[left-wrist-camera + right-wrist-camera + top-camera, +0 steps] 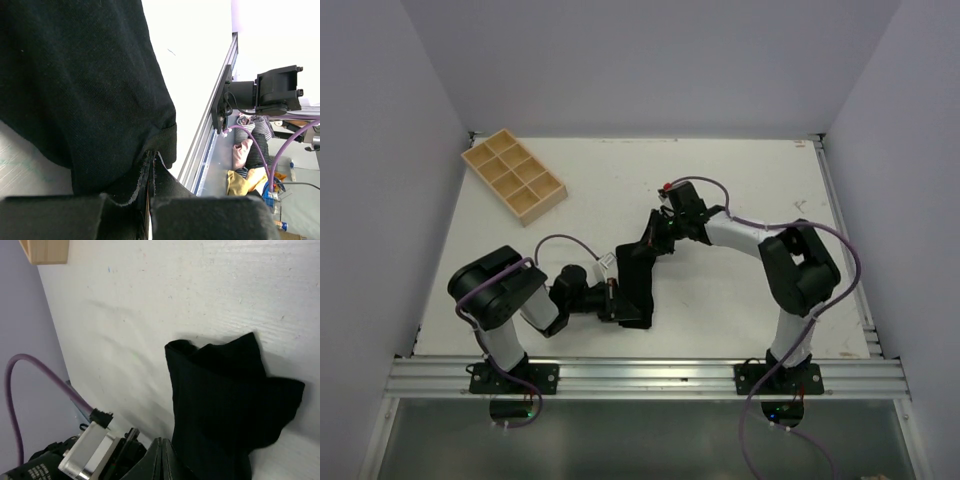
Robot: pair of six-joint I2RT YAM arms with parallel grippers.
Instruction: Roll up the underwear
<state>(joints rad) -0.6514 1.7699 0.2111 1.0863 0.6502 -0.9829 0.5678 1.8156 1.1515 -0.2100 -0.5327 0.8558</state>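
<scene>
The underwear (635, 285) lies near the middle of the desk (740, 170), a little toward 6 o'clock, as a dark strip that runs from about 7 o'clock to 1 o'clock between the two arms. The left pincer (613, 297) is at its 7 o'clock end. In the left wrist view this pincer (150, 215) is closed, and an edge of the black cloth (75, 85) is nipped between its fingers (65, 217).

The right pincer (655, 238) is at the 1 o'clock end. In the right wrist view its jaws are pressed together (161, 460), touching the edge of the crumpled cloth (225, 410). I cannot tell if any cloth is caught between them.

A wooden tray (514, 176) with compartments stands at 10 o'clock on the desk, well apart from the underwear.
</scene>
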